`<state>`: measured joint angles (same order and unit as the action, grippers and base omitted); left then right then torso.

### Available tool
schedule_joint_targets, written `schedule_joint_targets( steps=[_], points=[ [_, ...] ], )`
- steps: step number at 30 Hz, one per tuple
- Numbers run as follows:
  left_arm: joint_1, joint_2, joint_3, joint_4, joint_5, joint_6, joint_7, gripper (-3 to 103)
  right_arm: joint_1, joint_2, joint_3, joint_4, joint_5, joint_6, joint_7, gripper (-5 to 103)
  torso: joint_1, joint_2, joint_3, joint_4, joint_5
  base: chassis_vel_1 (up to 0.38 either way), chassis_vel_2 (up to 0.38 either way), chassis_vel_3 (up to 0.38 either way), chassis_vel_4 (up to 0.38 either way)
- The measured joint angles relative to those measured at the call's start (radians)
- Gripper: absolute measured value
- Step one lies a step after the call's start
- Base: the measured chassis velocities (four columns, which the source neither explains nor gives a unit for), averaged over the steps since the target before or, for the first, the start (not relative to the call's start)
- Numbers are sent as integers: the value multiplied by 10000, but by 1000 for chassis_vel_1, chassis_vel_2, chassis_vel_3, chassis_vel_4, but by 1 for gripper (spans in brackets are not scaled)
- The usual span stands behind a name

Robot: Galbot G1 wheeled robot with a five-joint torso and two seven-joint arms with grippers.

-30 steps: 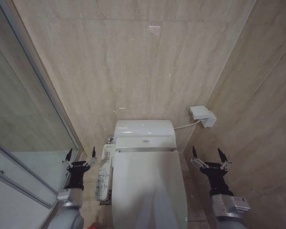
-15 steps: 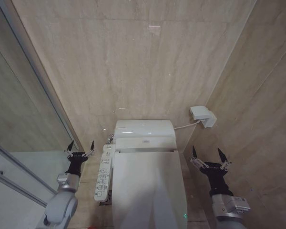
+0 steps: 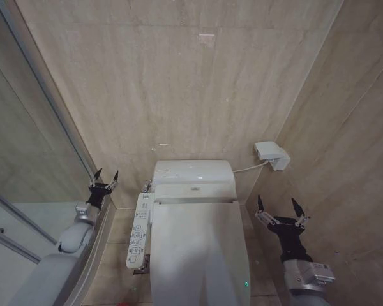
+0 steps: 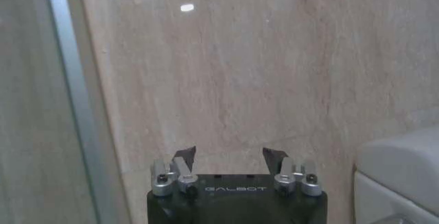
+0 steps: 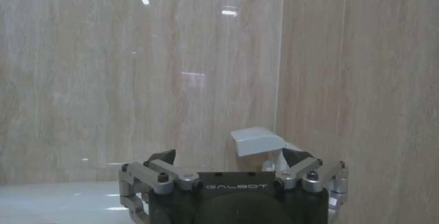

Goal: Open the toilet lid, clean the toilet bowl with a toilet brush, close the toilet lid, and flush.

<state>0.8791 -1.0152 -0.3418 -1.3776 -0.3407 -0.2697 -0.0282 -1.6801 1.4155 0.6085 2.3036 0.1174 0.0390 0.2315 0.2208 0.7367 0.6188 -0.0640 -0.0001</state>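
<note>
The toilet lid (image 3: 198, 248) is a glossy white oval lying shut over the toilet, so the toilet bowl is hidden under it. The toilet brush is out of view. My left gripper (image 3: 106, 176) is open and empty. It is held up left of the toilet, close to the back wall beside the glass partition. In the left wrist view the left gripper (image 4: 230, 154) faces the beige wall, with the toilet's corner (image 4: 404, 172) to one side. My right gripper (image 3: 279, 207) hangs open and empty to the right of the toilet. In the right wrist view the right gripper (image 5: 230, 157) points at the back wall.
A white control panel (image 3: 136, 239) juts from the toilet's left side. The rear unit (image 3: 193, 172) sits against the back wall. A small white wall box (image 3: 271, 155) with a cable is mounted at the right corner. A glass shower partition (image 3: 25, 159) closes off the left.
My left arm has stretched forward and to the left, carrying its open gripper away from the control panel toward the back wall. The right arm has not moved.
</note>
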Motion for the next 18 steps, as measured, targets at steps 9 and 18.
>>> schedule_joint_targets(
  steps=[9,18],
  points=[
    [-1652,-20,1654,1816,275,-370,570,57,0,0,0,0,0,0,0,100,0,0,0,0,0,0,0,0,0],
    [-2467,-138,2780,2312,448,-330,663,30,0,0,0,0,0,0,0,100,-1,0,-1,-1,2,0,0,0,0]
  ],
)
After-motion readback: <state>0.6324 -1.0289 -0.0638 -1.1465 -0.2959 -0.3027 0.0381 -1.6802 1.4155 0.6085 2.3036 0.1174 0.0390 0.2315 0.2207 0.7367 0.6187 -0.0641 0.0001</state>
